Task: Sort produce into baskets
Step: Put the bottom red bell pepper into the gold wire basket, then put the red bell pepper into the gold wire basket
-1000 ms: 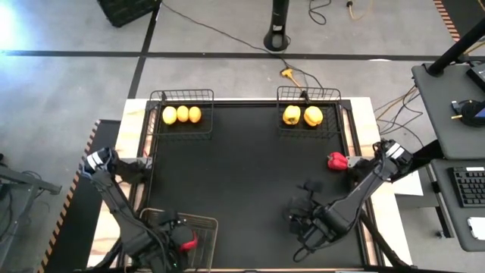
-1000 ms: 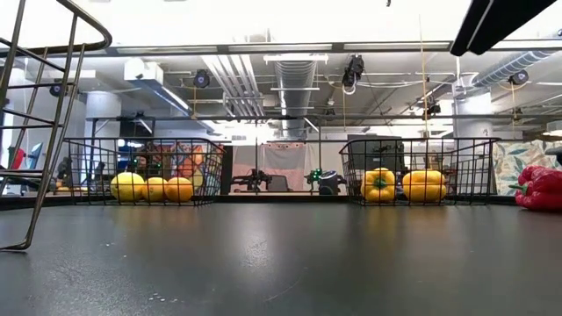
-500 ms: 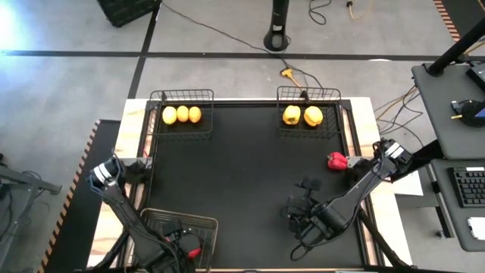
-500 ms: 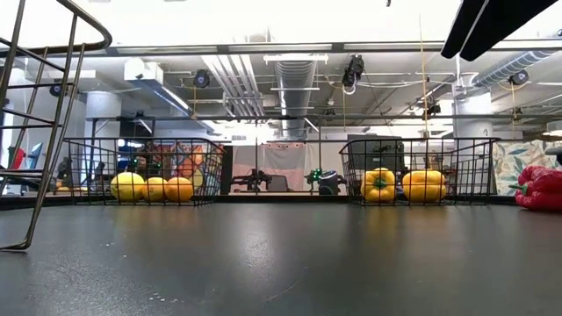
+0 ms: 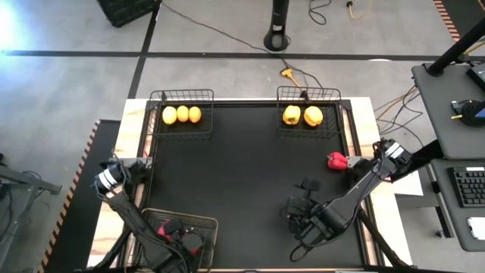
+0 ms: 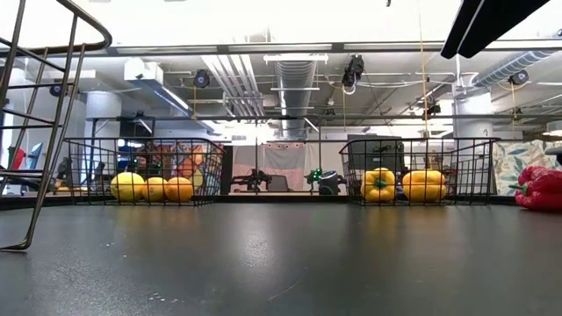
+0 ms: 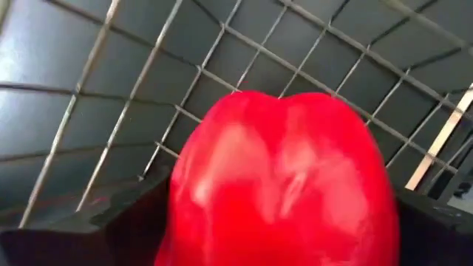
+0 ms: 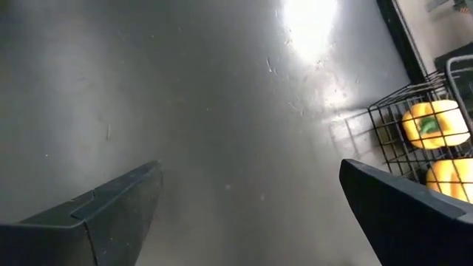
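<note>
I see a black table mat, yellow plug and cables on the floor, keyboard on the side desk.

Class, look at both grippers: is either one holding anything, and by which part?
The right gripper is open over bare table, holding nothing. The left gripper sits in the near basket with a red pepper between its fingers; whether it grips it cannot be told.

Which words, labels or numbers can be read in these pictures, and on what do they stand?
None can be read. The produce, the wire baskets and the black table carry no visible text. The keyboard beside the table has keys too small to read.
</note>
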